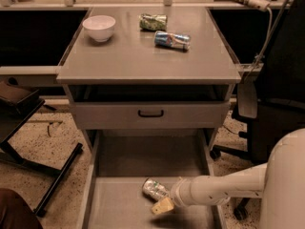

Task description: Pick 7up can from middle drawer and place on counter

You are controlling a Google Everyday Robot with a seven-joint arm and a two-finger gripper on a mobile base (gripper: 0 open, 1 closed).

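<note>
Tool [159,200] is low in the middle drawer [119,206], below and in front of the closed drawer front [105,114], a bit right of its black handle [150,113]. The white arm [224,187] comes in from the right, across the drawer's right wall.

The 7up can [152,188] lies on its side on the drawer floor, right against the tool on the side facing the drawer front. Tool and can are touching or overlapping. We cannot tell whether the tool is clamped on the can or just resting beside it. The can is not lifted off the floor.

The middle drawer is pulled well out from under the drawer front. We see nothing else on its floor.

Above the drawer front is a dark open gap, then the tabletop [133,61]. On it:
- A white bowl [99,27] sits upright at the far left corner.
- A dark green mottled can [153,22] lies on its side near the far edge, roughly above the handle.
- A blue, red and silver can [172,40] lies on its side just beside the green one, nearer the drawer front and slightly right.

Right of the drawer front is a dark office chair [276,104]. Left of it is a black stand [19,99] on the speckled floor.
</note>
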